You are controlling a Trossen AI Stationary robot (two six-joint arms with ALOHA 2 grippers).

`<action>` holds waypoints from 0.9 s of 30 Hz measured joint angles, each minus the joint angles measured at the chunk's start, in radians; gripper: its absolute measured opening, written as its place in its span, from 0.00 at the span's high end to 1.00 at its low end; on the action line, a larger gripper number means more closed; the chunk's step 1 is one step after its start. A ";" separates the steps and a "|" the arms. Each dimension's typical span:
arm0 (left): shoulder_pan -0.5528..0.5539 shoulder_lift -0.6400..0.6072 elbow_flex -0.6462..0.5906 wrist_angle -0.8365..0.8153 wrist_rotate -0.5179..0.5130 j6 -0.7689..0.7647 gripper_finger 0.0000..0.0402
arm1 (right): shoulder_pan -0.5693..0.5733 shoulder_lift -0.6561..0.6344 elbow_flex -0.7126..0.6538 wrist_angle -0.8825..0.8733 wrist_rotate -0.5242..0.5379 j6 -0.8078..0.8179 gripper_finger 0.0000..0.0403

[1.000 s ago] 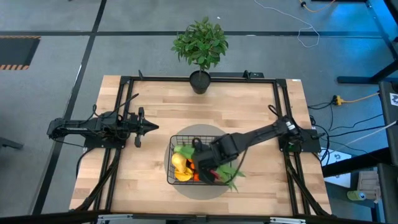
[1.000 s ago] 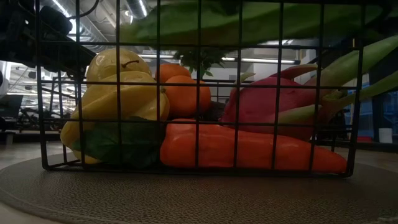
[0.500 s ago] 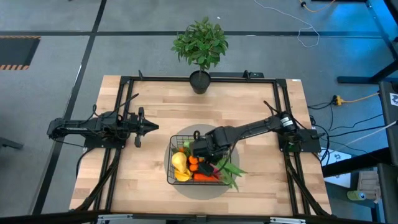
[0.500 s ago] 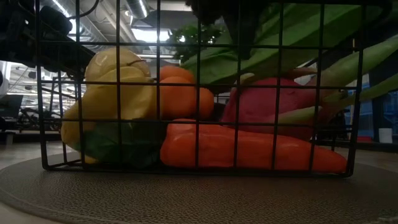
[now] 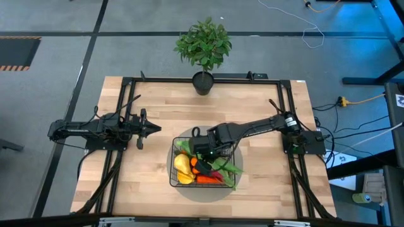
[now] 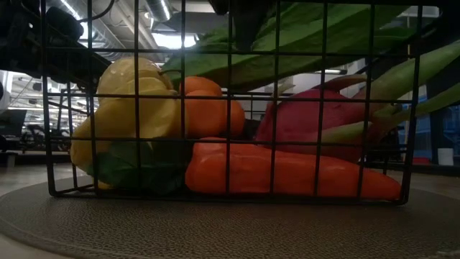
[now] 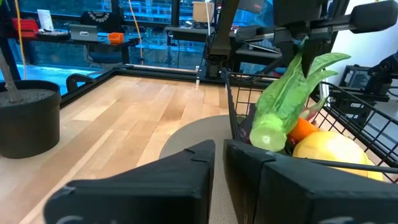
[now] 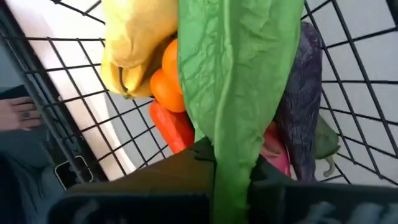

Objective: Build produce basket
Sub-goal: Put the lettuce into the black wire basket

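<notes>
The black wire basket [image 5: 172,170] stands on a round grey mat [image 5: 189,192] near the table's middle. It holds produce: a yellow fruit [image 5: 182,167], orange tomatoes [image 6: 212,108], a pink radish [image 6: 316,122], a long orange-red piece [image 6: 287,173] and a purple eggplant [image 8: 305,93]. My right gripper [image 5: 203,151] is over the basket, shut on a long green leafy vegetable [image 7: 283,106]. My left gripper [image 5: 148,129] rests shut and level at the table's left, touching nothing. My right gripper pinches the green vegetable near its leafy upper end [image 8: 233,158] between its two fingers, reaching steeply down from above. The vegetable hangs slanted below the fingers. Its thick pale end [image 7: 267,134] is low over the produce; whether it rests there I cannot tell.
A potted plant [image 5: 203,47] stands at the table's far edge. Long green stalks [image 6: 424,72] stick out over the basket's right near corner. Dark frame rails [image 5: 126,85] run along the table's sides. Bare wood lies left of the mat.
My right gripper has gone toward the table's far edge and a little left over the basket, still shut on the green vegetable. The vegetable has been drawn along with it and has gone from lying level above the produce to slanting across it.
</notes>
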 joint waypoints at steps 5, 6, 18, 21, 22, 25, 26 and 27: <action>0.000 0.000 0.000 0.000 0.000 0.000 0.96 | 0.001 0.002 -0.040 0.002 0.001 0.059 0.99; 0.000 0.000 0.000 0.000 0.000 0.000 0.96 | 0.001 0.002 -0.054 0.009 0.001 0.070 0.99; 0.000 0.000 0.000 0.000 0.000 0.000 1.00 | 0.001 -0.004 -0.230 0.254 -0.034 0.142 0.99; 0.000 0.000 0.000 0.000 0.000 0.000 1.00 | 0.001 -0.005 -0.257 0.299 -0.035 0.145 0.99; 0.000 0.000 0.000 0.000 0.000 0.000 1.00 | 0.001 -0.005 -0.264 0.309 -0.036 0.157 0.99; 0.000 0.000 0.000 0.000 0.000 0.000 0.98 | 0.000 -0.005 -0.267 0.284 -0.034 0.189 0.99; 0.000 0.000 0.000 0.000 0.000 0.000 0.98 | 0.000 -0.004 -0.266 0.272 -0.032 0.193 0.99; 0.000 0.000 0.000 0.000 0.000 0.000 0.97 | 0.000 -0.004 -0.266 0.265 -0.031 0.194 0.99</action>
